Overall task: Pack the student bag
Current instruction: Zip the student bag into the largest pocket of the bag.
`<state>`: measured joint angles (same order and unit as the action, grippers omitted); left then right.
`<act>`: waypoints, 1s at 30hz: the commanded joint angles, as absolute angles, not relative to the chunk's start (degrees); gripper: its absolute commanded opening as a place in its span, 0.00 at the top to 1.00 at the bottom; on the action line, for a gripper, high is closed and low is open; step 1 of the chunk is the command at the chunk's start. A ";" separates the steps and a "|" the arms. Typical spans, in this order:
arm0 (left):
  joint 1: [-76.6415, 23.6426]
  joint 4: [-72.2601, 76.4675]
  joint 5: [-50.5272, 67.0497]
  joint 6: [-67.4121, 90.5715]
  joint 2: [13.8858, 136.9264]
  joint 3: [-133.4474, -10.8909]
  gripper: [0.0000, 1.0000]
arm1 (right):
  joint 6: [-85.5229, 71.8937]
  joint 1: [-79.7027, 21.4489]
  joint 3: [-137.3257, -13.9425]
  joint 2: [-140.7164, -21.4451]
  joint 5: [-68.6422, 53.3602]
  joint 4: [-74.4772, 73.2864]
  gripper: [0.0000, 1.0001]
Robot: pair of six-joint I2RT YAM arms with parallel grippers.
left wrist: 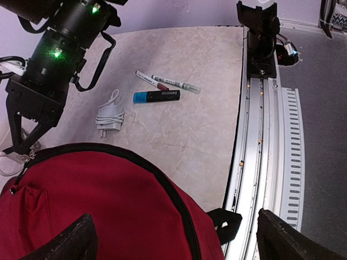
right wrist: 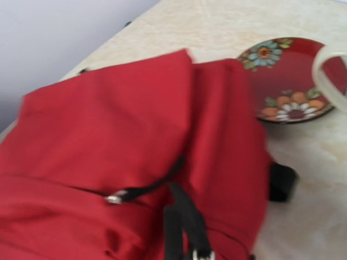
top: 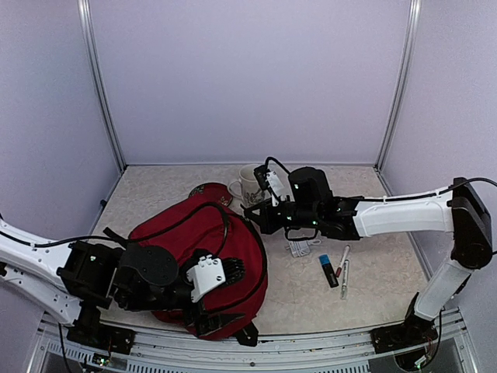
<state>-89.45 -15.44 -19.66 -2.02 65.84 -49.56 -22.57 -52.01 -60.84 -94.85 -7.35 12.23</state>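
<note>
Left wrist view: left gripper (left wrist: 173,219) nearest the lens, its two dark fingertips (left wrist: 68,241) at the bottom corners of the frame. Jaws spread wide and holding nothing; red fabric lies below and between them.

Student bag (top: 203,249): dark red, lying flat on the table (left wrist: 190,49) at the near left, close to the front edge. In the top view the left arm's wrist sits over the bag's near half. A black zipper band curves along the bag's edge, and black straps cross the red cloth in the right wrist view, which is blurred.

Right gripper (left wrist: 23,145): reached across from the right, with its tips raised over the bag's far-right edge. The fingers converge to a narrow V. Cannot tell whether they are pinching anything. Its own fingers show at the bottom centre of the right wrist view.

Other items:
- red plate (right wrist: 287,81) with a flower pattern, just beyond the bag and partly hidden by it
- white mug (top: 248,185) beside the plate
- white charger (left wrist: 110,116) with its cord wound, on the table right of the bag
- blue-and-black marker (left wrist: 156,96), just right of the charger
- two slim pens (left wrist: 176,83), lying close beside the marker
</note>
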 commanded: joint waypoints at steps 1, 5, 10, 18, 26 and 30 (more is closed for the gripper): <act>-89.39 -11.25 -22.44 -0.92 71.71 -51.05 0.01 | -24.29 -53.56 -59.16 -90.53 -3.27 19.55 1.00; -88.46 -10.49 -33.56 -0.85 77.16 -53.59 0.01 | -24.79 -53.68 -59.22 -90.94 -3.61 19.78 1.00; -86.68 -11.28 -41.71 -0.59 82.32 -55.53 0.01 | -25.64 -53.70 -58.89 -91.50 -4.49 20.99 1.00; -86.30 -13.53 -31.29 0.45 84.44 -52.57 0.44 | -23.16 -51.53 -62.43 -93.74 -6.15 19.59 1.00; -85.98 -13.47 -22.01 2.66 81.08 -48.14 0.19 | -24.01 -48.57 -67.04 -98.95 -10.72 20.61 1.00; -85.91 -15.45 -24.78 2.82 81.08 -47.47 0.65 | -23.82 -48.46 -68.88 -100.71 -11.23 20.35 1.00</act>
<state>-86.04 -13.26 -25.61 2.35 82.21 -48.38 -24.10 -49.36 -64.66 -99.68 -10.94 14.70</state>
